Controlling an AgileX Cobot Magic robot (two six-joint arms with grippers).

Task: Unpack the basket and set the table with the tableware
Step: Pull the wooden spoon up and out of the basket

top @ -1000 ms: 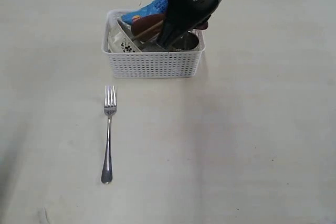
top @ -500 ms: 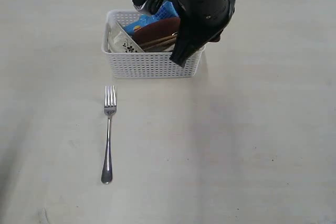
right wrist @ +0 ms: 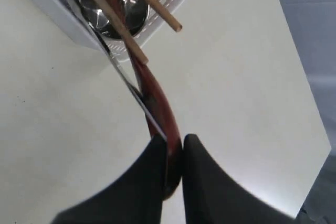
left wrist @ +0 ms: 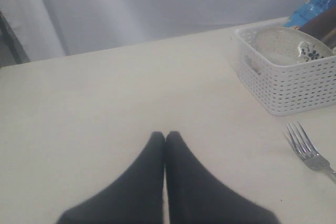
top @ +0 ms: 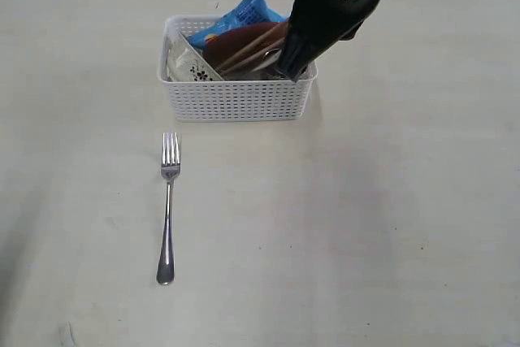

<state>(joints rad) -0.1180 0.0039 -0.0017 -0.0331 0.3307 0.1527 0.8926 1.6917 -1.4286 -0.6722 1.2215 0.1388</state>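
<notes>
Basket (top: 236,99): white moulded plastic, rectangular, perforated lattice walls under a solid rim. It stands on the table (top: 390,201) near the far edge, about mid-width. The table top is pale beige and matt with faint grain.

Contents, packed on edge:
- bowl (top: 185,64), glazed off-white with a small dark floral print, leaning at the left end of the basket
- plate (top: 236,40), round, reddish-brown
- chip bag (top: 244,12), glossy blue foil, sticking up at the back
- cup (right wrist: 137,14), polished steel, round mouth, at the right end
- chopsticks (right wrist: 113,17), two slim round wooden rods, crossing over the cup and past the rim

Fork (top: 168,209): bright steel, four tines. It lies flat on the table in front of the basket's left end, close to it, with the tines toward the basket.

Right gripper (right wrist: 175,142): black pads clamped on the spoon (right wrist: 160,108), which is dark red lacquered wood and widens toward the gripped end. The other end reaches into the basket over the cup. A thin steel strip runs alongside the spoon to the pads; I cannot tell whether it is gripped too.

Left gripper (left wrist: 165,137): jaws closed tip to tip, holding nothing, over bare table toward the left edge.
</notes>
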